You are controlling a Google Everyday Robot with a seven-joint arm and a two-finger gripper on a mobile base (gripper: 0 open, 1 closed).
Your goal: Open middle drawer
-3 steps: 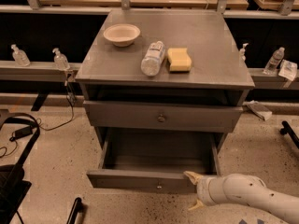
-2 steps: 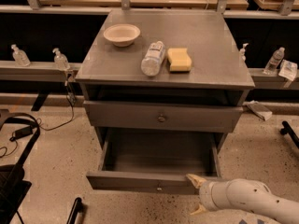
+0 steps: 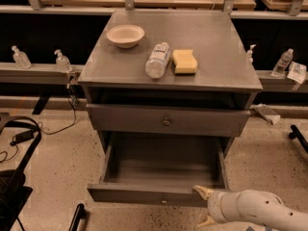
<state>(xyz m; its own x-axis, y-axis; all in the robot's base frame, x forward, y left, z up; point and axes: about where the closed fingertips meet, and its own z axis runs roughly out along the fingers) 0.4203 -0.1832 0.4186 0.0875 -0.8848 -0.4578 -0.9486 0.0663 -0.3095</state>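
The middle drawer (image 3: 144,194) is a grey metal drawer with a small round knob (image 3: 164,201). It stands pulled far out of the grey cabinet (image 3: 216,81), and its shallow tray (image 3: 163,165) is bare. My gripper (image 3: 202,206), on a white arm (image 3: 260,211), is at the right end of the drawer's front. Its fingers are spread, and the upper fingertip (image 3: 199,190) is at the front's top edge. The gripper holds nothing. The drawer above it (image 3: 125,119) is partly open.
On the cabinet top are a white bowl (image 3: 125,35), a lying clear plastic bottle (image 3: 158,60) and a yellow sponge (image 3: 185,61). Small bottles (image 3: 62,60) stand on a ledge behind. A black frame (image 3: 17,177) and cables are on the floor at left.
The middle drawer has slid a little further out toward the camera. My gripper has moved outward with its front edge.
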